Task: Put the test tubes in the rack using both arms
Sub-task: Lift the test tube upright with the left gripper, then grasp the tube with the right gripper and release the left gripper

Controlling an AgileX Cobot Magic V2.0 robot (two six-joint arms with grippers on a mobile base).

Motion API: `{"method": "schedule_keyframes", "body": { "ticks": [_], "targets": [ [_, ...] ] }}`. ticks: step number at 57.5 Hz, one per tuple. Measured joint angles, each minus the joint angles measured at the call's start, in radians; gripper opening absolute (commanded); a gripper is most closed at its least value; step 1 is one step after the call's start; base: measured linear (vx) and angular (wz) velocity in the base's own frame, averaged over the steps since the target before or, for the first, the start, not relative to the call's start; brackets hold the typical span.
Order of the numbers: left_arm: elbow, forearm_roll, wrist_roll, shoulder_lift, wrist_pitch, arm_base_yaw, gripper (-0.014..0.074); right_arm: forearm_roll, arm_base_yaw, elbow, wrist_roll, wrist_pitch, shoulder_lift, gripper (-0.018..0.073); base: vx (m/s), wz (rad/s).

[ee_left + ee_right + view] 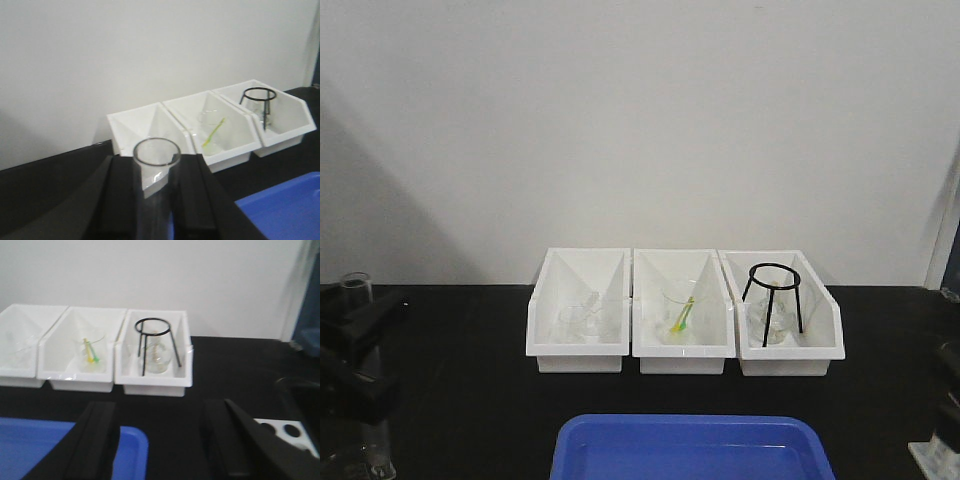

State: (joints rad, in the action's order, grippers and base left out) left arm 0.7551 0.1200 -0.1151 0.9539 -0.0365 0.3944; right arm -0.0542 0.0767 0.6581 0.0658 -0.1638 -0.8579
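Note:
My left gripper (156, 200) is shut on a clear glass test tube (156, 155), which stands upright between the black fingers with its open rim above them. In the front view this gripper (362, 350) is at the far left edge, and the tube (358, 285) sticks out above and below it. My right gripper (160, 437) is open and empty over the black table. In the front view it (948, 400) is at the far right edge. The white rack (289, 432) with round holes lies to its right. A corner of the rack also shows in the front view (930, 455).
Three white open-front bins (580, 345) stand in a row at the back, holding glassware, a yellow-green dropper (683, 317) and a black wire tripod (772, 290). A blue tray (690, 450) sits at the front centre. A white wall stands behind the bins.

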Motion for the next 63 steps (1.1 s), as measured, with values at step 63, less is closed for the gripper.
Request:
{"method": "schedule_keyframes", "body": {
  "ticks": [63],
  "targets": [
    [0.002, -0.003, 0.162, 0.157, 0.267, 0.497, -0.002, -0.004, 0.807, 0.0, -0.037, 0.44, -0.289, 0.0414, 0.0, 0.0]
  ]
}}
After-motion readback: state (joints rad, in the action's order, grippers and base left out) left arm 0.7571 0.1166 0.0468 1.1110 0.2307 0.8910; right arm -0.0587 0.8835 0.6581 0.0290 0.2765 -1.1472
